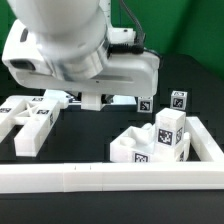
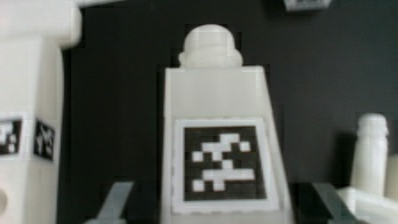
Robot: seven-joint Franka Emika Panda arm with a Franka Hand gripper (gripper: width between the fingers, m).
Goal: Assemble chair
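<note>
Where the arm (image 1: 70,40) stands: low over the black table (image 1: 85,142), its bulk filling the upper part of the exterior view.
Gripper (image 2: 217,192) (image 1: 93,99): both fingers (image 2: 118,205) pressed to the flanks of the pegged bar, clamped on it; in the exterior view it is mostly hidden under the arm.
Pegged bar (image 2: 214,110): glossy white and narrowing toward a rounded peg (image 2: 210,45) at one end. It carries a black-and-white tag (image 2: 217,152) on its broad face and sits squarely between the jaws. It hangs clear of the table.
Flat pieces (image 1: 28,120): white and tagged, lying on the table toward the exterior view's left, apart from the gripper.
Stacked pieces (image 1: 160,135): a blocky white cluster with several tags, toward the exterior view's right, tucked into the corner of the rail.
Rail (image 1: 100,178): long, white and L-shaped, running along the near edge and turning back on the exterior view's right.
Neighbours in wrist view: a white tagged piece (image 2: 32,100) beside the bar on one side, a second rounded peg (image 2: 370,150) on the other; both stand apart from the bar.
</note>
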